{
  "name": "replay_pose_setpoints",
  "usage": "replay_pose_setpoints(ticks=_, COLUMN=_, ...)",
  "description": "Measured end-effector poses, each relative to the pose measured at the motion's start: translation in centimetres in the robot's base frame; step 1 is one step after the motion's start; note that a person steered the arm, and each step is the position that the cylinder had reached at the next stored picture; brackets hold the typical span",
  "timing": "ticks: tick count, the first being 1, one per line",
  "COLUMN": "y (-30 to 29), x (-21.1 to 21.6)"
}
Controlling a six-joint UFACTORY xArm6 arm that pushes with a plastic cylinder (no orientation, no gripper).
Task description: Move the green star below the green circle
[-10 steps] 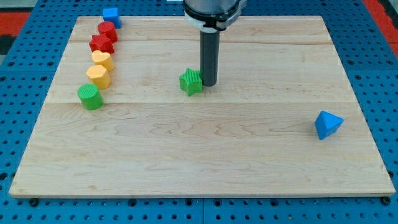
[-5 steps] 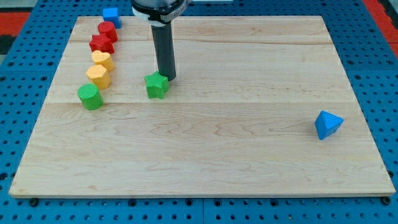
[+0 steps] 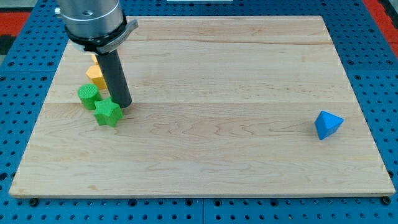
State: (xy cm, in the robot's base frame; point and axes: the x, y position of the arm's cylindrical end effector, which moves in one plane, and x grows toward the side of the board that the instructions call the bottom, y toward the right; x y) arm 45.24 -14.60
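The green star [image 3: 107,113] lies on the wooden board [image 3: 217,124] at the view's left, just below and to the right of the green circle [image 3: 88,96], close to it or touching. My tip [image 3: 122,104] rests at the star's upper right edge, touching it. The rod rises from there toward the view's top left.
A yellow block [image 3: 96,74] sits just above the green circle, partly hidden by my rod and arm. The arm's body hides the other blocks of the left column. A blue pyramid-like block [image 3: 328,124] lies far off at the view's right.
My tip has moved left and down across the board, pushing the green star from the middle to just beside the green circle. The arm now covers the red, upper yellow and blue blocks.
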Motion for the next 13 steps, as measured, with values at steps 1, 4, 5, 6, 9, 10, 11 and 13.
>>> replay_pose_setpoints(ticks=1, y=-0.9, x=1.6)
replay_pose_setpoints(ticks=4, y=0.4, x=4.1)
replay_pose_setpoints(ticks=5, y=-0.6, x=6.2)
replay_pose_setpoints(ticks=6, y=-1.5, x=6.2)
replay_pose_setpoints(ticks=9, y=-1.8, x=6.2)
replay_pose_setpoints(ticks=10, y=0.0, x=5.5)
replay_pose_setpoints(ticks=11, y=-1.3, x=5.3)
replay_pose_setpoints(ticks=13, y=-3.7, x=5.3)
